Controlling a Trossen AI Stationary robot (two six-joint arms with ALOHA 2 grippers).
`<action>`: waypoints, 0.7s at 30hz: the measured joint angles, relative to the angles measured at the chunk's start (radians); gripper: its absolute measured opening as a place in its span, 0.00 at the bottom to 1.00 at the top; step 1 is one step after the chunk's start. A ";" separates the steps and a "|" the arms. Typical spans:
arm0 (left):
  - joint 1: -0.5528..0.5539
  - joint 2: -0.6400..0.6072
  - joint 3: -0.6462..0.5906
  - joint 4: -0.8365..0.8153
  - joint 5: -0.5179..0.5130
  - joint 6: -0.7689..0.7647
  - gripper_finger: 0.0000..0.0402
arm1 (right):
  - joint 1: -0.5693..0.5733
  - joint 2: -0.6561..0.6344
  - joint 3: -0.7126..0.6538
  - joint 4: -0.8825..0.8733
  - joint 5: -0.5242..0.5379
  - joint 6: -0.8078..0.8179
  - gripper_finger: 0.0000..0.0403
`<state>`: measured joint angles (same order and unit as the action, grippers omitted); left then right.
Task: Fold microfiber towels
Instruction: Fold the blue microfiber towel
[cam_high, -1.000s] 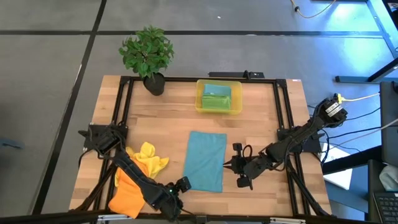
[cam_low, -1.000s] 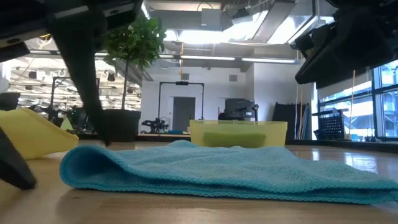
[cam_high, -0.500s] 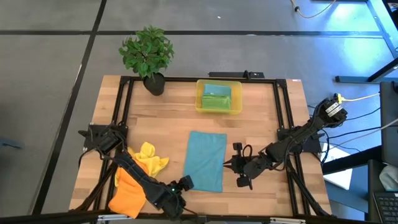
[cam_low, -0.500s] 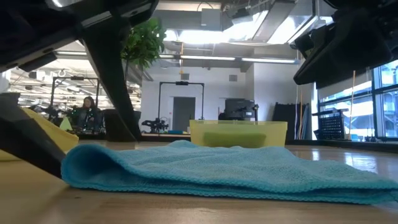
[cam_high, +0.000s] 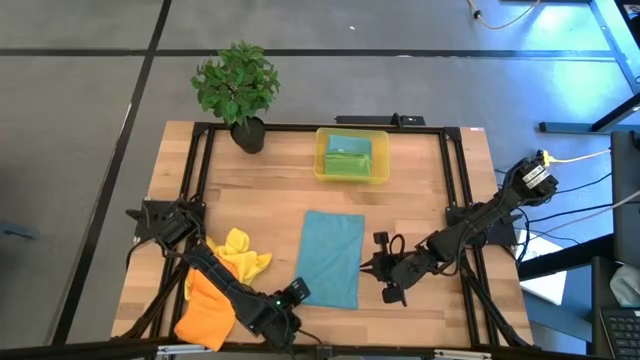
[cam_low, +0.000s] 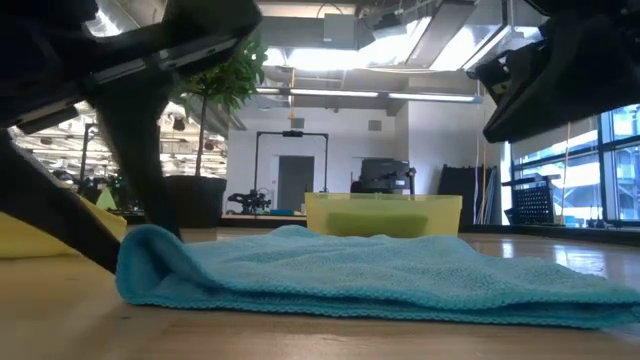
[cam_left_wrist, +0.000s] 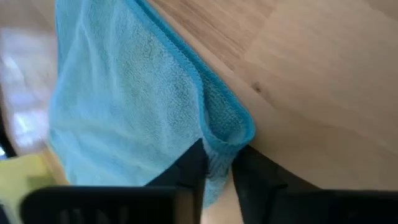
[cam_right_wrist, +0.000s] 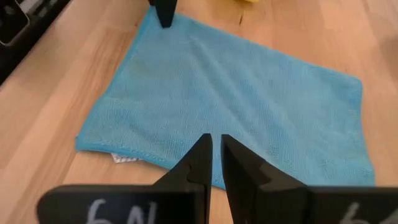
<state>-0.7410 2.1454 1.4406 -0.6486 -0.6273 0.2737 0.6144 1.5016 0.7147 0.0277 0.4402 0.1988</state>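
My left gripper (cam_left_wrist: 217, 163) pinches the teal towel (cam_high: 332, 258) at its 7 o'clock corner, so I can lift that end for the next fold; the towel lies flat at table centre; my right gripper (cam_right_wrist: 215, 157) waits at 3 o'clock beside it, fingers nearly closed, holding nothing.

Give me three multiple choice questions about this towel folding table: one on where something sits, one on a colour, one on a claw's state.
1. Where is the yellow bin?
A. far edge, right of the plant
B. near edge
C. under the orange towel

2. What colour is the towel lying flat mid-table?
A. green
B. teal-blue
C. orange

3. What is the left claw doing?
A. hanging open above the bin
B. pinching the teal-blue towel corner
C. holding the plant

Answers: 1 A, high view shows it by the plant. 2 B, all views show it. 3 B, left wrist view shows cloth bunched between its fingers.
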 joint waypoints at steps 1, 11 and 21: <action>0.000 0.001 0.000 0.000 0.001 -0.022 0.12 | -0.001 0.007 0.000 0.003 -0.013 -0.003 0.09; 0.026 -0.003 0.002 0.001 0.067 -0.356 0.00 | 0.003 0.176 0.000 0.041 -0.121 -0.052 0.09; 0.026 -0.001 0.002 0.013 0.037 -0.563 0.01 | 0.033 0.212 0.042 0.113 -0.113 -0.184 0.09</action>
<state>-0.7151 2.1441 1.4422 -0.6359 -0.5898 -0.2891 0.6473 1.7134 0.7567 0.1411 0.3272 0.0149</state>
